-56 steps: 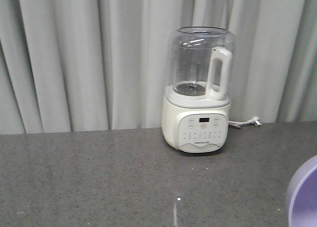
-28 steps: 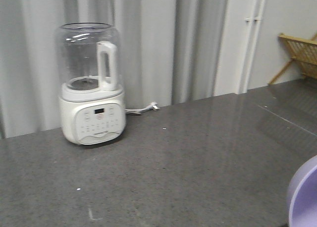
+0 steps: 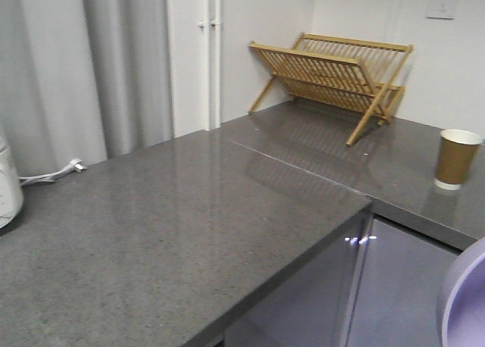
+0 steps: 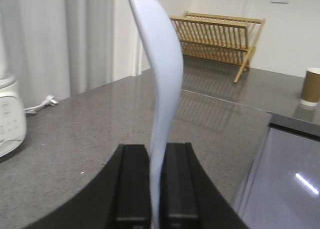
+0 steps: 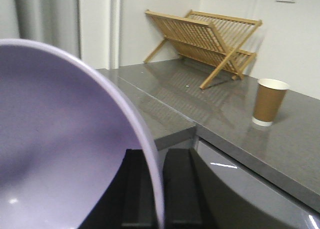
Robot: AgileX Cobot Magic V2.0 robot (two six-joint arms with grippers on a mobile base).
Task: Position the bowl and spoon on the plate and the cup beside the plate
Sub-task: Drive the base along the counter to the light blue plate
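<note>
No legible text or markings

The bowl (image 5: 65, 139) is cut off at left and bottom, the spoon (image 4: 167, 74) at the top edge.

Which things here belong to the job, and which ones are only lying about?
For the job:
- spoon, clamped in the left gripper
- bowl, rim clamped in the right gripper
- cup, upright on the counter
- plate: not in view

Lying about:
- rack
- blender
- cable
</note>
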